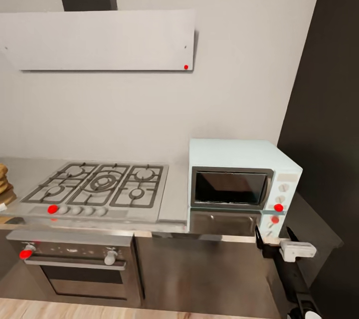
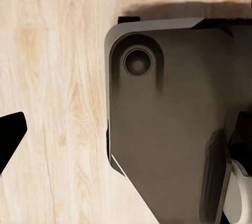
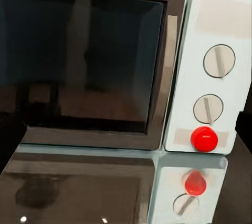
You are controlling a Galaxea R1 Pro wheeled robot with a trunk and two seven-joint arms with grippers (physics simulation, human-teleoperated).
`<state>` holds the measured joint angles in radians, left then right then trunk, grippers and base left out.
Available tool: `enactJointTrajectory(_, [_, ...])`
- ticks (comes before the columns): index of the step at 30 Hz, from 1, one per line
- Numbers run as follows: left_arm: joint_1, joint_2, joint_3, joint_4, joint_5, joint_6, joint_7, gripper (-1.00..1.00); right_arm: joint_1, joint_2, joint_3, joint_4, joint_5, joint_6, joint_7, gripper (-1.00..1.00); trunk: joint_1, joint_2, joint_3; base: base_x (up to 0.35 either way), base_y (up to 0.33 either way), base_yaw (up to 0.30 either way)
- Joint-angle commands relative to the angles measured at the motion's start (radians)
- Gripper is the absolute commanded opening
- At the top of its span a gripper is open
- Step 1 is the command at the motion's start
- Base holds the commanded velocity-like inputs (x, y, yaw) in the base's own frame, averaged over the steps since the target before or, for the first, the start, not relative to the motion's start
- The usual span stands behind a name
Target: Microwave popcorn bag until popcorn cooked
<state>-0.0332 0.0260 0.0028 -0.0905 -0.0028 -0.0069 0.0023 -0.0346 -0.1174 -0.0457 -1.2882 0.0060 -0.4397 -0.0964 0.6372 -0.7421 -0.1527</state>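
The pale mint-blue microwave (image 1: 239, 184) stands on the steel countertop (image 1: 174, 204) right of the gas hob, its dark glass door (image 3: 89, 61) closed. Two round knobs (image 3: 219, 61) and a red indicator dot (image 3: 203, 139) sit on its right panel. My right gripper (image 1: 274, 240) is open and empty, hovering just in front of the microwave's lower right corner. My left gripper (image 2: 126, 134) hangs open over the wooden floor beside my dark base. A tan-brown thing (image 1: 3, 179) is cut off at the counter's far left; I cannot tell whether it is the popcorn bag.
A gas hob (image 1: 99, 185) is set flush in the counter, with a steel built-in oven (image 1: 80, 264) and red knob below. A grey hood (image 1: 99, 39) hangs above. A tall dark cabinet (image 1: 329, 109) stands right of the microwave.
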Motion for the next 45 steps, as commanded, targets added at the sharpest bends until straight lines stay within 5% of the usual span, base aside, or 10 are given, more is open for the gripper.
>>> enactJointTrajectory(1, [0.0, 0.0, 0.0, 0.0, 0.0, -0.001, 0.001, 1.0, -0.001, -0.001, 0.001, -0.003, 0.0, -0.002, -0.005, 1.0, 0.001, -0.001, -0.002, 0.31, 0.0, 0.0])
enactJointTrajectory(7, [0.0, 0.0, 0.0, 0.0, 0.0, -0.001, 0.001, 1.0, -0.001, -0.003, -0.024, -0.024, -0.005, 0.006, -0.007, 1.0, 0.001, -0.001, -0.002, 0.135, 0.0, 0.0])
enactJointTrajectory(11, [0.0, 0.0, 0.0, 0.0, 0.0, -0.001, 0.001, 1.0, -0.001, -0.039, -0.063, -0.026, -0.008, 0.041, -0.004, 1.0, 0.001, -0.001, -0.002, 0.083, -0.027, 0.0])
enactJointTrajectory(23, [-0.001, 0.0, 0.0, 0.0, 0.0, -0.001, 0.001, 1.0, -0.001, -0.05, -0.066, -0.026, -0.009, 0.047, -0.003, 1.0, 0.001, -0.001, -0.002, 0.119, -0.012, 0.0])
enactJointTrajectory(34, [0.0, 0.0, 0.0, 0.0, 0.0, -0.001, 0.001, 1.0, -0.005, -0.051, -0.066, -0.026, -0.015, 0.143, -0.002, 1.0, 0.001, -0.001, -0.002, 0.074, 0.0, 0.0])
enactJointTrajectory(38, [-0.001, 0.0, 0.0, 0.0, 0.0, -0.001, 0.001, 1.0, -0.005, -0.051, -0.066, -0.026, -0.111, 0.144, 0.012, 1.0, 0.001, -0.001, -0.002, 0.022, 0.0, 0.0])
enactJointTrajectory(40, [-0.001, 0.0, 0.0, 0.0, 0.0, -0.001, 0.001, 1.0, -0.005, -0.051, -0.066, -0.026, -0.181, 0.144, 0.075, 1.0, 0.001, -0.001, -0.002, 0.004, 0.0, 0.0])
enactJointTrajectory(45, [-0.001, 0.0, 0.0, 0.0, 0.0, -0.001, 0.001, 1.0, -0.005, -0.051, -0.066, -0.026, -0.207, 0.145, 0.11, 1.0, 0.001, -0.001, -0.002, 0.082, 0.0, 0.0])
